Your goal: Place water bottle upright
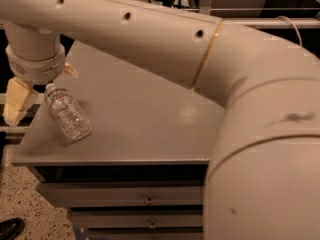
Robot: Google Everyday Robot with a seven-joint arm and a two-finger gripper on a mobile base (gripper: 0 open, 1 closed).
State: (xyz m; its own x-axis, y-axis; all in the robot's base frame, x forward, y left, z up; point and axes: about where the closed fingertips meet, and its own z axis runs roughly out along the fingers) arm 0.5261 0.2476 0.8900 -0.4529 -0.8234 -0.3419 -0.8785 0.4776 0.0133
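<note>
Camera view takes in a grey table (pixel 150 119) with the water bottle (pixel 67 113) lying on its side near the left edge of the top. The bottle's white cap (pixel 50 88) points toward the far left and its clear ribbed body runs toward the near edge. A white label with a thin red band wraps the bottle just below the cap.

The gripper (pixel 40 96) hangs from a cream wrist (pixel 34 59) directly above and behind the bottle's cap end. Its jaws are spread apart. One yellowish finger (pixel 17 101) hangs to the left of the cap, out past the table's left edge as seen from here. Only a small part of the other finger (pixel 70 73) shows, behind and to the right of the cap. The cap sits between the two as the picture lays them out, but I cannot tell whether either finger touches the bottle, and nothing is clamped.

The robot's thick cream arm (pixel 150 29) runs from the wrist across the far side of the bottle and bends into a large joint (pixel 265 149) that fills the space well to the bottle's right. Below the bottle, under the table top, are drawers with small metal pulls (pixel 148 200). Lower left of the bottle is speckled floor (pixel 30 204) with a dark shoe (pixel 10 227) on it.
</note>
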